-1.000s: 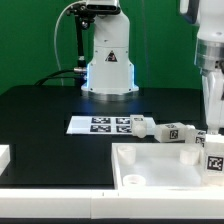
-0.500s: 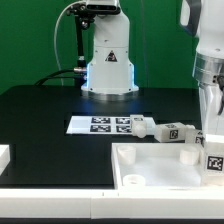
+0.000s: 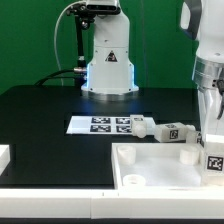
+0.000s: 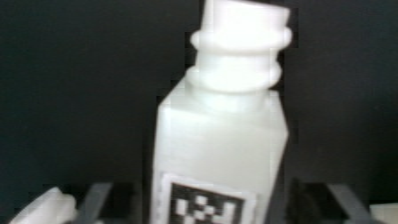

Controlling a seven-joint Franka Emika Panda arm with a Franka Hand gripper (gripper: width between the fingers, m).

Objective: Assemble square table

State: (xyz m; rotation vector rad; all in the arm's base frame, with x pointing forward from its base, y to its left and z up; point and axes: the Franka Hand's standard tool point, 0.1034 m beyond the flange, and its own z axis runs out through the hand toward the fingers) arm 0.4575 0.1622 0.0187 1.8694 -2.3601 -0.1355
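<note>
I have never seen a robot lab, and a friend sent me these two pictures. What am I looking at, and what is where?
A single robot arm is putting together a small square table. The exterior view is from a camera off the arm. It shows the arm's white base at the back of a black table, and the gripper hanging at the exterior view's right. On the surface lie the white tray-like table top, a loose leg, a second loose leg and the flat marker board, which is printed with tags and is no part of the furniture. The wrist view is from a camera on the arm's wrist. It shows a tagged leg between the gripper's fingers. They have not yet closed on it.
</note>
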